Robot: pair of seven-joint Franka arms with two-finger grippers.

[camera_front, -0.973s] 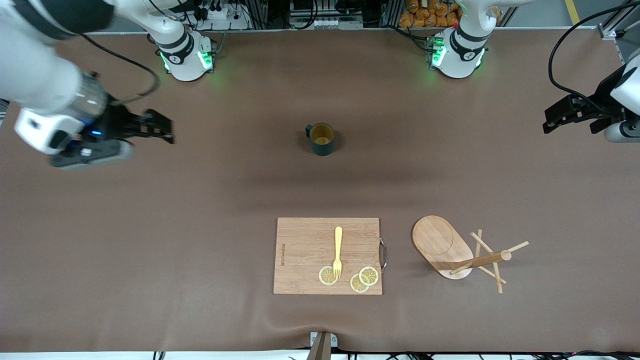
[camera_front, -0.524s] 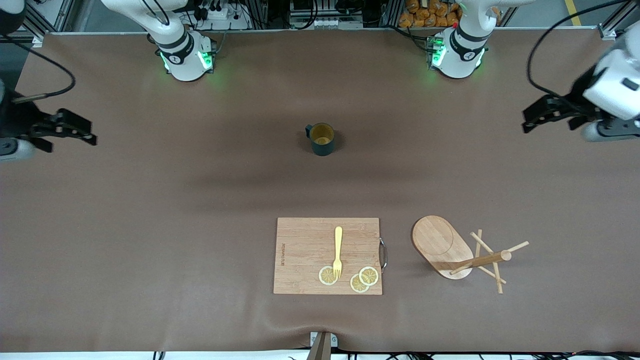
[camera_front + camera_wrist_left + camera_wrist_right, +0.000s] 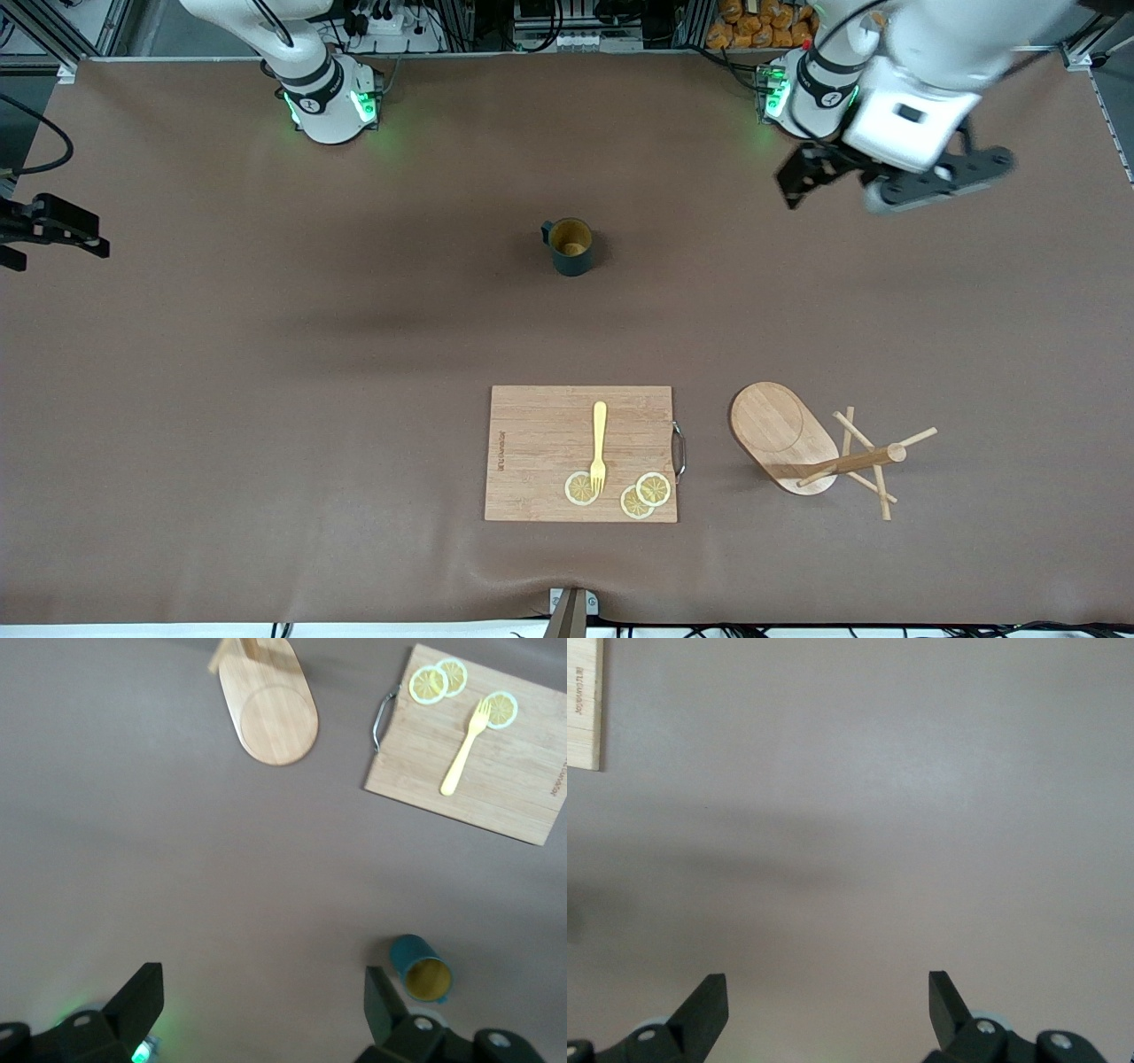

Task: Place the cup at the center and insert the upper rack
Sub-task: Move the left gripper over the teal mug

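The dark teal cup (image 3: 571,247) stands upright on the brown table (image 3: 266,399), its yellow inside showing; the left wrist view has the cup (image 3: 423,967) beside one finger. The upper rack (image 3: 793,434), a wooden mug tree, lies on its side near the front camera, its post and pegs pointing toward the left arm's end. Its oval base (image 3: 270,713) also shows in the left wrist view. My left gripper (image 3: 802,177) hangs open and empty over bare table close to its own base. My right gripper (image 3: 58,244) is open and empty at the right arm's end of the table.
A wooden cutting board (image 3: 580,452) lies beside the rack's base, nearer to the front camera than the cup. On it lie a yellow fork (image 3: 599,443) and lemon slices (image 3: 642,494). One corner of the board (image 3: 583,709) shows in the right wrist view.
The left arm has swung in from the table's end to a spot near its base. The right gripper has moved outward to the table's edge. Cup and rack have not moved.
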